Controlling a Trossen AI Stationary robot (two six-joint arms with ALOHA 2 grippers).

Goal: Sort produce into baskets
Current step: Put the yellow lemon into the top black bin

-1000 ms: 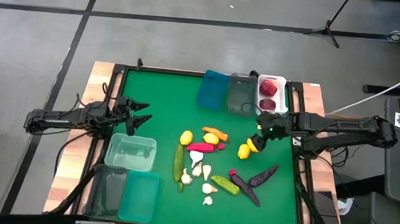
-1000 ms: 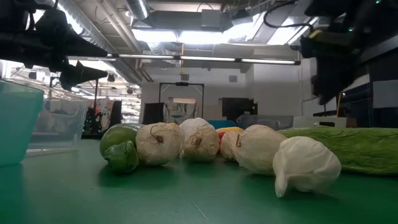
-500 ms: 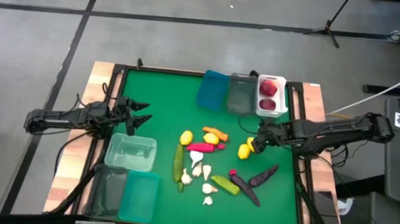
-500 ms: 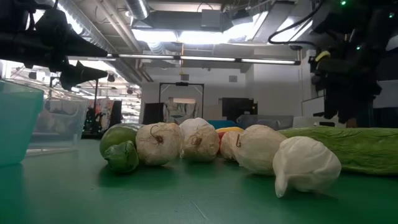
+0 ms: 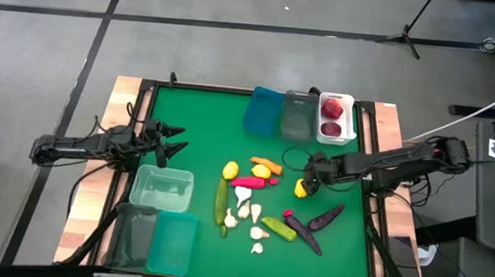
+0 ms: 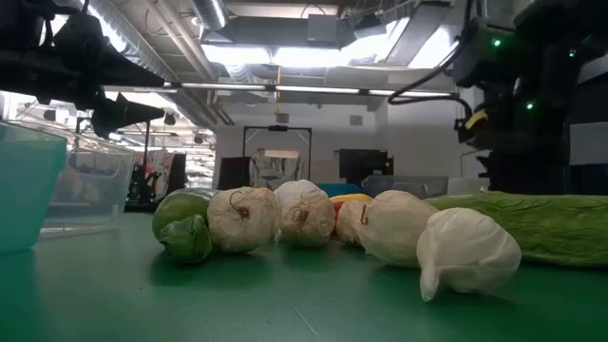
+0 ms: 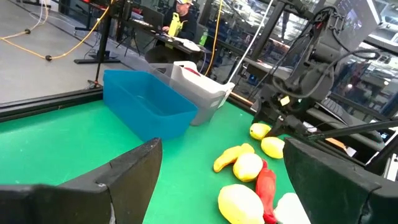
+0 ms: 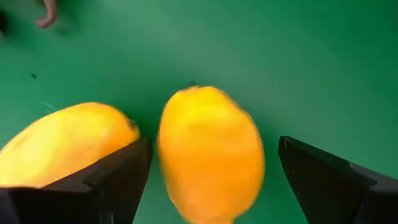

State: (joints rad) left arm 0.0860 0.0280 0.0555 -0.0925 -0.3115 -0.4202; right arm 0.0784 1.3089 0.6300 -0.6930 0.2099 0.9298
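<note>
Now | right hand [image 8: 208, 180] wide astride lemon [image 8: 210, 155] (second lemon [image 8: 65, 143] beside) | left hand [image 7: 217, 168] wide, idle

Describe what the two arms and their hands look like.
Both arms are dark, slim and jointed, with black cables along them. The left hand ends in two pointed black fingers. The right hand has broad, flat black fingers and a yellow marking near the wrist.
</note>
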